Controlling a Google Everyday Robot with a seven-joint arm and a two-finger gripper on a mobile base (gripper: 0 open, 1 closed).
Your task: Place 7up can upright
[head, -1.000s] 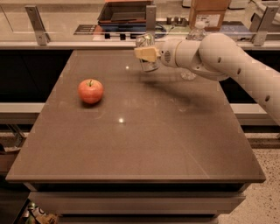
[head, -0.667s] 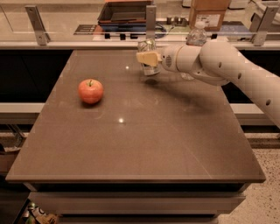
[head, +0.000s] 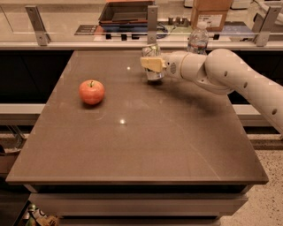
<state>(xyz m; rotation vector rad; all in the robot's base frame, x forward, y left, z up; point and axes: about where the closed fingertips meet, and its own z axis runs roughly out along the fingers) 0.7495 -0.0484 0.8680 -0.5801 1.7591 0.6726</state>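
**Jaws closed on the can at the far side of the worktop**

The jaws of the gripper (head: 151, 62) grip the 7up can (head: 154, 75), with one tan finger (head: 153, 65) lying across the front of it. The gripper is over the far middle of the worktop (head: 146, 141), close to its back edge, at the end of the white arm (head: 230, 77), which reaches in from the right. The can stands upright in the grip, with its shiny top above the finger and its lower part showing below. Whether its base touches the worktop cannot be told. No brand name or other writing can be read on the can.

A red apple (head: 92, 92) sits on the left part of the worktop, well apart from the can. A clear water bottle (head: 197, 39) stands at the back edge, just behind the arm; no words can be read on its label. On the counter beyond are a cardboard box (head: 211, 11) with a white label (head: 207, 20), its print too small to read, and a dark tray (head: 126, 12).
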